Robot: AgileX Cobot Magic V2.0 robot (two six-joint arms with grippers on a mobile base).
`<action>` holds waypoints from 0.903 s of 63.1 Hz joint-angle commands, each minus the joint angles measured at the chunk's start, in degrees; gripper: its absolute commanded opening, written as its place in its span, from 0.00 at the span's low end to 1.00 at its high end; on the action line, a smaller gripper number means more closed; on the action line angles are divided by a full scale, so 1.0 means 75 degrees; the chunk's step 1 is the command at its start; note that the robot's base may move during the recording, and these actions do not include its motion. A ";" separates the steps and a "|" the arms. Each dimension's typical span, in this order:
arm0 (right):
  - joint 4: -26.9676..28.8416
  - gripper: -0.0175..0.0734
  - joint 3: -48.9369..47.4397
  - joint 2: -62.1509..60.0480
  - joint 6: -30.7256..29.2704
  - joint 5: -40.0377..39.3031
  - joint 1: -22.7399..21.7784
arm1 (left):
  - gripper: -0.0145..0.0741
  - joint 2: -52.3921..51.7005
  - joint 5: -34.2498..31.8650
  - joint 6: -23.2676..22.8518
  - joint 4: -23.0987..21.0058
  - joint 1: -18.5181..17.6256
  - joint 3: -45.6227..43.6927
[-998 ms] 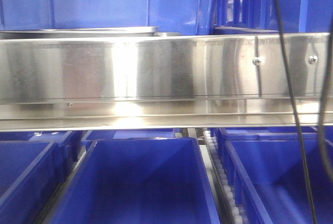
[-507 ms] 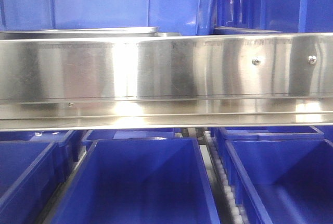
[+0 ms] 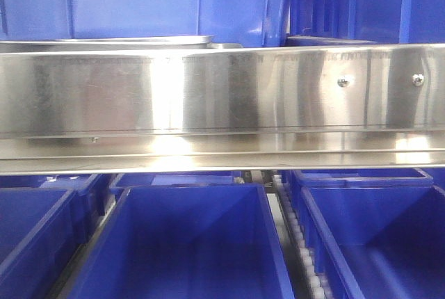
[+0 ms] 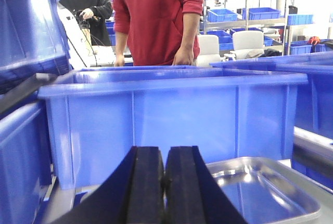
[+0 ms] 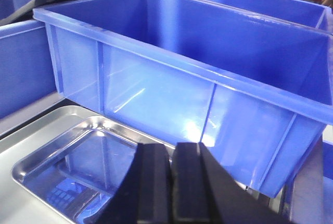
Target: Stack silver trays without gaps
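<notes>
In the front-facing view a long brushed-steel panel (image 3: 222,90) with two screw heads near its right end runs across the whole width, and just above its left half the thin rim of a silver tray (image 3: 104,39) shows edge-on against the wall of a tall blue bin (image 3: 139,0) behind it. Below the panel, open blue bins (image 3: 188,243) sit side by side in a near row, with a strip of white rollers (image 3: 295,236) between the middle and right ones. The left wrist view shows the left gripper (image 4: 164,182) with its two black pads pressed together, only a thin seam between them and nothing held. Just to its right and a little beyond, a silver tray (image 4: 265,187) lies flat on the steel surface, empty and reflecting the blue around it, near the front wall of a deep blue bin (image 4: 177,120). Behind that bin stands a person in a red top (image 4: 156,21), and far shelving holds more blue bins. In the right wrist view the right gripper (image 5: 171,187) likewise has its pads closed against each other, gripping nothing. A silver tray (image 5: 67,166) rests flat to the left of and beneath it, close beside the near wall of a large blue bin (image 5: 197,88).
</notes>
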 commanded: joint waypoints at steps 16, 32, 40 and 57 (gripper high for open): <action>-0.0119 0.10 0.0002 -0.0047 -0.0049 -0.0123 -0.0024 | 0.17 -0.0136 -0.0243 0.0014 -0.0043 0.0003 0.0023; -0.0119 0.10 0.0002 -0.0047 -0.0049 -0.0123 -0.0024 | 0.17 -0.0127 -0.0259 0.0014 -0.0043 0.0020 0.0023; -0.0119 0.10 0.0002 -0.0047 -0.0049 -0.0123 -0.0024 | 0.17 -0.0127 -0.0567 0.0014 -0.0043 0.0020 0.0023; -0.0119 0.10 0.0002 -0.0047 -0.0049 -0.0123 -0.0024 | 0.17 -0.0729 0.0921 0.0014 -0.0529 0.0697 0.0035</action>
